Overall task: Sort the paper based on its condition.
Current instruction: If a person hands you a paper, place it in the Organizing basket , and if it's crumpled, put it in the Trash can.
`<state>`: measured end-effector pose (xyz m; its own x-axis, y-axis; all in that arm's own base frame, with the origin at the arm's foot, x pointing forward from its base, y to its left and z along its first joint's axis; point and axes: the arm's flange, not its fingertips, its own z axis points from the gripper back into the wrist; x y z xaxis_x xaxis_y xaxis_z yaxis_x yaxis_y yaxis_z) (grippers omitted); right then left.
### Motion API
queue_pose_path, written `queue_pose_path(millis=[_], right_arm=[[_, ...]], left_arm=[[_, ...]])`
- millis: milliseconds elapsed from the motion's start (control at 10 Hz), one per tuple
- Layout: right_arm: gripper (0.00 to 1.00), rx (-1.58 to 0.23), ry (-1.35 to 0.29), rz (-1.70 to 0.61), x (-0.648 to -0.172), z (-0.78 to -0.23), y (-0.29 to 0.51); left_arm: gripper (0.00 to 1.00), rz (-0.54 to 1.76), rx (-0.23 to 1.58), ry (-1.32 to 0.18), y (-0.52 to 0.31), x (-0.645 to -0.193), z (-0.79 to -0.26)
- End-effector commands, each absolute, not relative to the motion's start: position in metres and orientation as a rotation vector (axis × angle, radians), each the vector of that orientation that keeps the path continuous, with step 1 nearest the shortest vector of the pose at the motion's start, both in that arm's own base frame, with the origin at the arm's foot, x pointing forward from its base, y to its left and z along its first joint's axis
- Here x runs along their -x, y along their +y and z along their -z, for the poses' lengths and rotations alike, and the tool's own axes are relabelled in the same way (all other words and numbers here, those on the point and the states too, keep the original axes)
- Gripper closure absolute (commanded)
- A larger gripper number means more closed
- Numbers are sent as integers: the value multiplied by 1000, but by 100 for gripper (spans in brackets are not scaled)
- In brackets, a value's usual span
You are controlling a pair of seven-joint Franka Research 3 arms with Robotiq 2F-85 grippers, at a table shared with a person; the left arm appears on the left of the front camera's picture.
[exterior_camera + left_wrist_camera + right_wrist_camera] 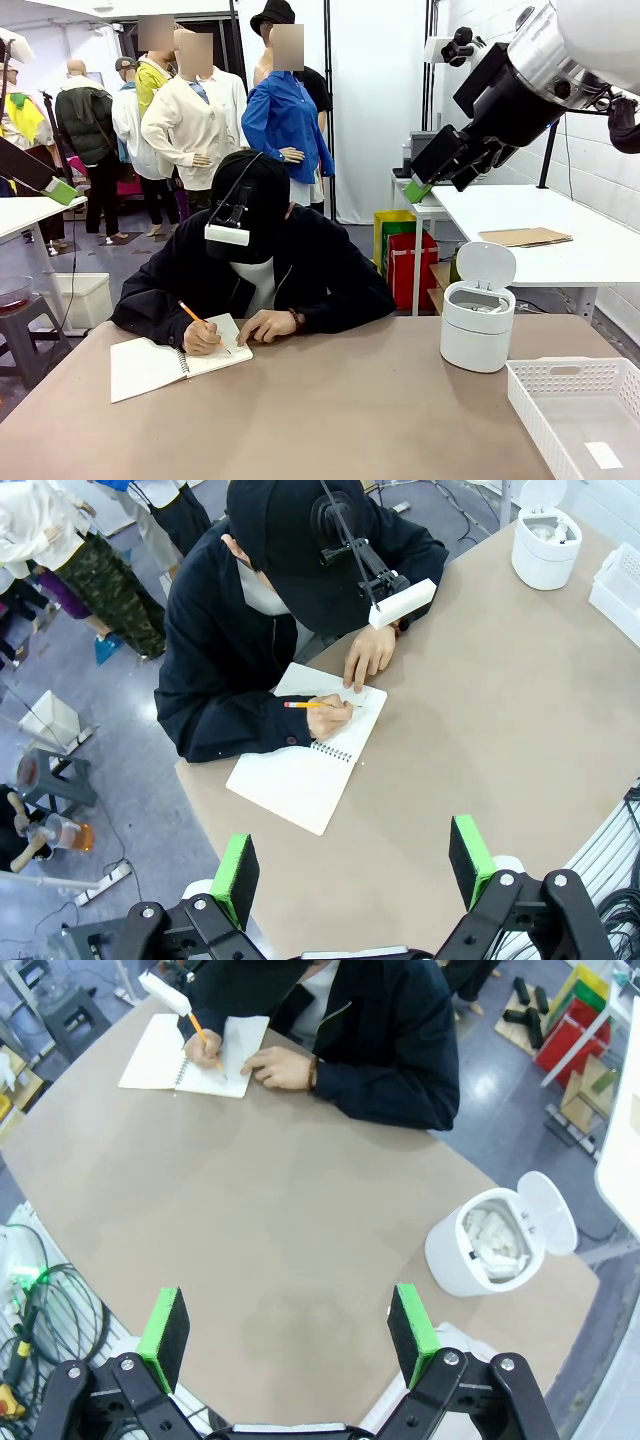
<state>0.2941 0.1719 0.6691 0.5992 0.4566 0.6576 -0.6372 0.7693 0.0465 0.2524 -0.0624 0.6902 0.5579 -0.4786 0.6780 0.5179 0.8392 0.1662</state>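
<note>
Above the tabletop (250, 1210), left tool (353, 865) and right tool (288, 1332) are held wide. Crumpled paper (495, 1240) is seen in the bin (445, 1258) from the right wrist; a flat slip (603, 455) in the basket (530, 408) from the front.

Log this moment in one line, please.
left gripper: open, raised | right gripper: open, raised | person: writing in notebook | bin: lid open, paper wads inside | basket: one flat slip
</note>
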Motion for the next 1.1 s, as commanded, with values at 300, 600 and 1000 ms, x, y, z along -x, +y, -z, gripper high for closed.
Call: queue_pose_path(millis=[300, 600, 1000], right_arm=[[0, -292, -677, -645, -294, -670, 172], [0, -292, -677, -645, -294, -670, 172], [0, -292, -677, -645, -294, -670, 172]], left_arm=[[0, 586, 58, -783, -62, -252, -690], [0, 586, 58, -783, -62, -252, -690], [0, 586, 58, -783, -62, -252, -690]])
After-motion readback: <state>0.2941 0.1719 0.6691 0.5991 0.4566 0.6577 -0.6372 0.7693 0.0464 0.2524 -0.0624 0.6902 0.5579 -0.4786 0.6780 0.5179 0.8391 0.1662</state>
